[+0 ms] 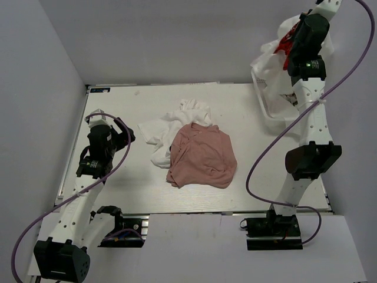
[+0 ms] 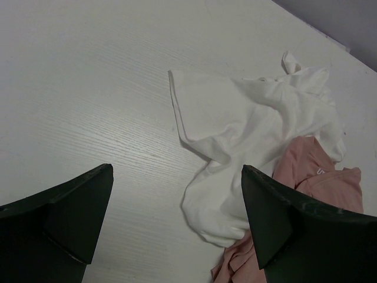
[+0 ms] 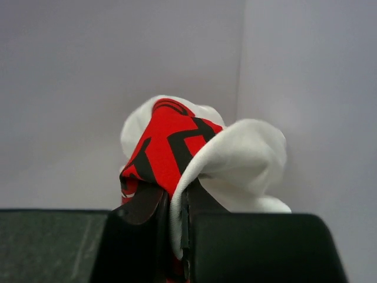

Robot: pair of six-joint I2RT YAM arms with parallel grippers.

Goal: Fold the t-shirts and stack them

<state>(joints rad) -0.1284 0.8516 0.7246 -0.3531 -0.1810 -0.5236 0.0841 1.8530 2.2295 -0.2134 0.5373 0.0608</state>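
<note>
Uppermost, the white t-shirt with red print is pinched in my right gripper, whose two dark fingers are closed almost together on a fold of the cloth. Above the fingertips the fabric bunches into a rounded knot. On the right it is soft matt white knit, and on the left it is a saturated red panel crossed by black bars. In the top view this arm stands high at the far right, and the rest of the garment hangs in loose white folds above the white plastic basket. The basket's rim and lattice wall show at the table's far right corner.

At the middle of the table lies the dusty pink t-shirt, a crumpled, roughly rounded heap with shallow creases. The crumpled white t-shirt touches it on the left and far sides and lies partly beneath the pink cloth. One flat, smooth flap of it is spread toward my left arm.

My left gripper holds nothing. Its black wedge-shaped fingers stand wide apart above the bare table, near that flap but clear of it. The tabletop is pale white board with a fine straight wood grain.
</note>
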